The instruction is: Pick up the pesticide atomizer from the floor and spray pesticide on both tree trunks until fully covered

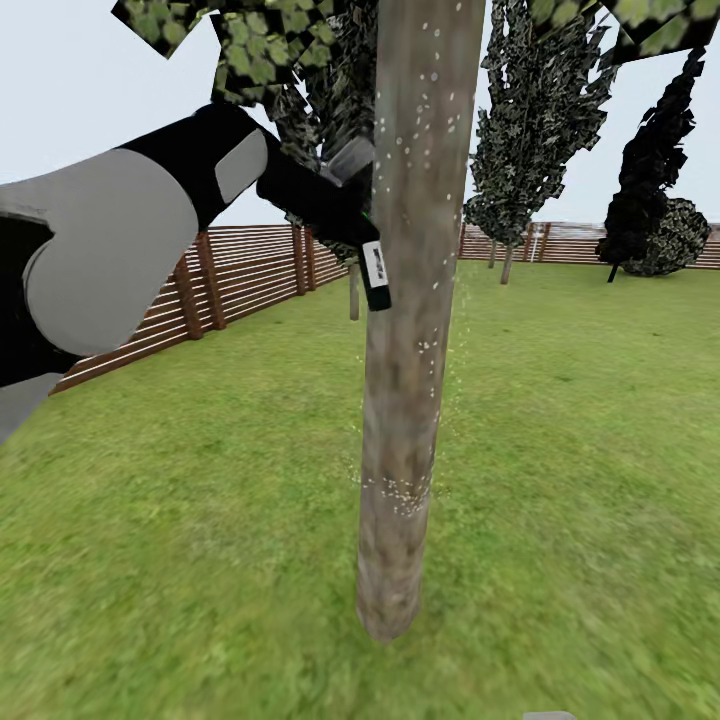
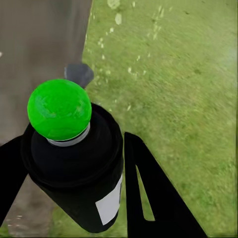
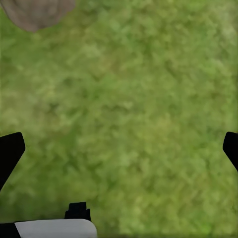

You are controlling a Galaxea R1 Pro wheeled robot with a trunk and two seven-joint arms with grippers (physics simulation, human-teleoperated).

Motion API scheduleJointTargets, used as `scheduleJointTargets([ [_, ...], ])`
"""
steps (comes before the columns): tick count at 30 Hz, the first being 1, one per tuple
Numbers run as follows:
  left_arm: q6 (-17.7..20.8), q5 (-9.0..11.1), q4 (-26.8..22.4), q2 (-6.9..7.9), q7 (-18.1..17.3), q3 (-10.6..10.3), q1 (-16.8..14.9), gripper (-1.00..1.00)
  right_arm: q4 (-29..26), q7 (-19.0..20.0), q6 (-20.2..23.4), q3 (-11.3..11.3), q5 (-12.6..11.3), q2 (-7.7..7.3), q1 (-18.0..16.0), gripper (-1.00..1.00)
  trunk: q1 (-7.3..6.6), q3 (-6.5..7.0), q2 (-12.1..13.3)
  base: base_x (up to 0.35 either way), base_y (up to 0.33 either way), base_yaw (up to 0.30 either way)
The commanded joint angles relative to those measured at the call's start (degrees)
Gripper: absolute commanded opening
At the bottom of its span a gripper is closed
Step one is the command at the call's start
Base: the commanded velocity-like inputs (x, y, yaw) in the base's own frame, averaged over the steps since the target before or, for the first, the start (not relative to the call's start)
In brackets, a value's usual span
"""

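With the left claw (image 2: 74,188) clamped on the pesticide atomizer (image 1: 372,268) at the tree trunk's (image 1: 405,330) 9 o'clock side, keep its nozzle trained on unspeckled bark — specks look sparse low down — while the right claw (image 3: 119,148) hangs spread over grass (image 3: 129,99).

Bright flat daylight, no cast shadows, no glare; grass (image 3: 129,109) texture blurred, softest in right wrist view.
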Motion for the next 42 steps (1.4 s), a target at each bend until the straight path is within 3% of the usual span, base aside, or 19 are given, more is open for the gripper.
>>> scheduleJointTargets([
  [1,-0.07,0.01,-0.02,0.00,0.03,0.29,1.15,-1.00,0.00,0.00,0.00,0.00,0.00,0.00,-0.01,1.00,0.00,0.01,-0.01,0.000,0.000,0.000],
  [7,-0.87,-0.21,-0.53,0.00,0.04,0.08,6.13,-1.00,0.00,0.00,0.01,0.00,0.00,0.00,-0.01,1.00,0.00,0.01,-0.01,0.000,0.000,0.000],
  [10,-0.80,-0.32,-5.07,0.00,-0.23,-0.06,6.38,-1.00,0.00,0.00,0.00,0.00,0.00,0.00,-0.01,1.00,0.00,0.01,-0.01,0.000,0.000,0.000],
  [14,-0.30,-0.08,-16.37,0.00,-0.48,-0.25,6.40,-1.00,0.00,0.00,0.00,0.00,0.00,0.00,-0.01,1.00,0.00,0.01,-0.01,0.000,0.000,0.000],
  [16,-0.24,0.04,-18.87,0.00,-0.49,-0.24,6.38,-1.00,0.00,0.00,0.00,0.00,0.00,0.00,-0.01,1.00,0.00,0.01,-0.01,0.000,0.000,0.000],
  [17,-0.18,0.71,-20.01,0.00,-0.49,-0.21,6.42,-1.00,0.00,0.00,-0.01,0.00,0.00,0.00,-0.01,1.00,0.00,0.01,-0.01,0.000,0.000,0.000],
  [19,-0.14,6.14,-22.18,0.00,-0.49,-0.25,6.38,-1.00,0.00,-0.02,0.00,0.00,0.00,0.00,-0.01,1.00,0.00,0.01,-0.01,0.000,0.000,0.000],
  [22,-0.13,9.19,-22.93,0.00,-0.49,-0.22,6.40,-1.00,0.00,-0.02,0.01,0.00,0.00,0.00,-0.01,1.00,0.00,0.01,-0.01,0.000,0.000,0.000],
  [27,0.81,10.00,-22.20,0.00,-1.23,-0.17,6.44,-1.00,0.00,-0.05,-0.01,0.00,0.00,0.00,-0.01,1.00,0.00,0.01,-0.01,0.000,0.000,0.000],
  [29,0.82,10.02,-20.89,0.00,-3.86,-0.31,6.45,-1.00,0.00,-0.03,0.01,0.00,0.00,0.00,-0.01,1.00,0.00,0.01,-0.01,0.000,0.000,0.000],
  [30,0.79,10.02,-20.17,0.00,-4.32,-1.10,6.44,-1.00,0.00,-0.03,0.01,0.00,0.00,0.00,-0.01,1.00,0.00,0.01,-0.01,0.000,0.000,0.000],
  [31,0.76,10.02,-19.12,0.00,-4.76,-8.35,6.45,-1.00,0.00,-0.05,-0.01,0.00,0.00,0.00,0.01,1.00,0.00,0.01,-0.01,0.000,0.000,0.000],
  [33,0.76,10.03,-18.49,0.00,-4.98,-15.86,6.42,-1.00,0.00,-0.07,0.01,0.00,0.00,0.00,0.01,1.00,0.00,0.01,-0.01,0.000,0.000,0.000],
  [34,0.76,10.03,-18.32,0.00,-5.02,-17.30,6.43,-1.00,0.00,-0.07,0.02,0.00,0.00,0.00,0.00,1.00,0.00,0.01,-0.01,0.000,0.000,0.000],
  [36,0.76,10.03,-17.11,0.00,-5.05,-18.43,6.42,-1.00,0.00,-0.08,0.00,0.00,0.00,0.00,-0.01,1.00,0.00,0.01,-0.01,0.000,0.000,0.000],
  [42,0.65,10.01,-14.21,0.00,-4.92,-18.97,6.94,-1.00,0.00,-0.08,0.00,0.00,0.00,0.00,-0.01,1.00,0.00,0.01,-0.01,0.000,0.000,0.000],
])
